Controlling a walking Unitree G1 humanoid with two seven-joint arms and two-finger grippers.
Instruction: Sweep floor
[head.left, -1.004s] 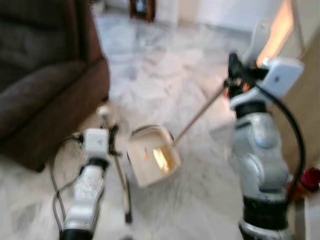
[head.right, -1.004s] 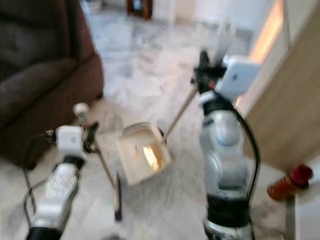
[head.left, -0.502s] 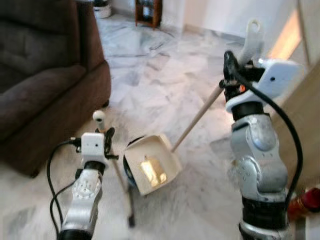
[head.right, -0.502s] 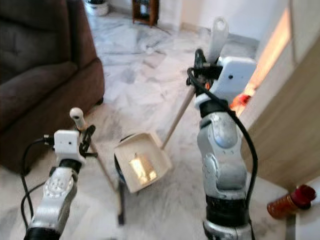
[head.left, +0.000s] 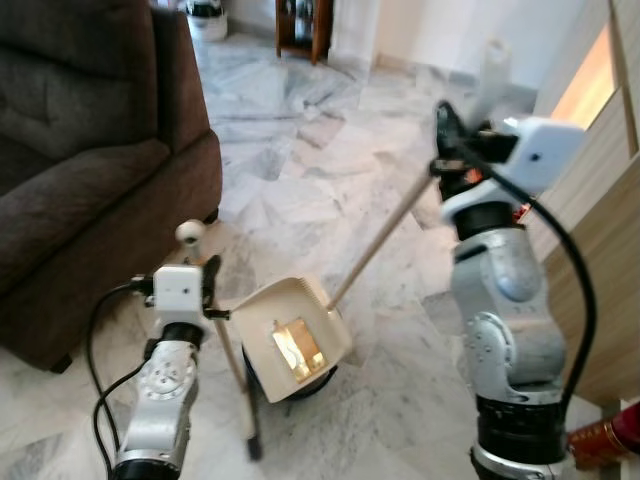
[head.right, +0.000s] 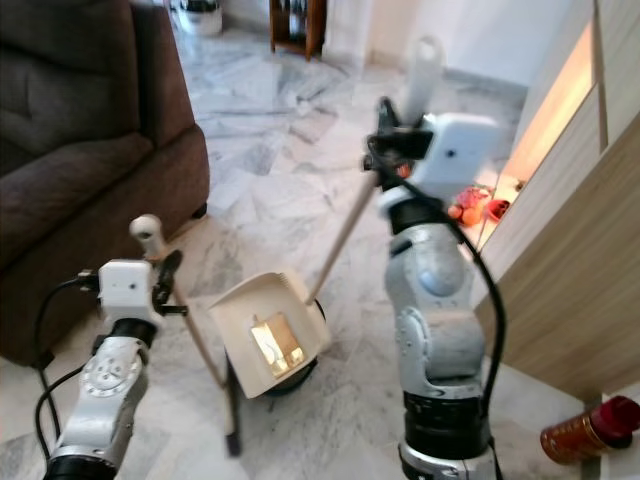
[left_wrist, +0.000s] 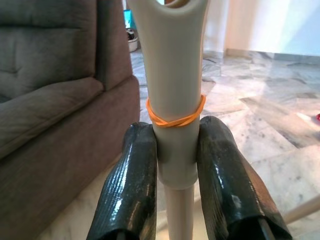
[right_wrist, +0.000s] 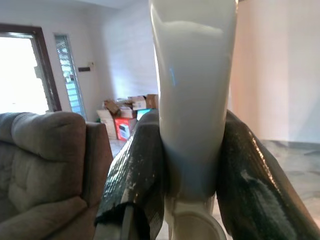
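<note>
The broom handle (left_wrist: 172, 95) is clamped in the left claw (left_wrist: 175, 192); the dustpan handle (right_wrist: 192, 90) is gripped by the right claw (right_wrist: 192, 185), the dustpan (head.left: 290, 335) tilted over a dark round object on the marble floor (head.left: 300, 170).

Head stereo cams look fwd/down at floor (head.left: 300, 170); wrist cams close-up, both catch sofa (left_wrist: 55, 95).

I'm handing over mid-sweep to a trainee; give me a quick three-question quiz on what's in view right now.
1. True or false: the right gripper is clamped on the dustpan handle.
2. What does the left gripper hold? A) broom handle B) bottle C) cable
3. What colour band circles the broom handle above the fingers?

Key: 1 true. 2 A. 3 orange. The dustpan is tilted over a dark round object on the marble floor beside the brown sofa.
</note>
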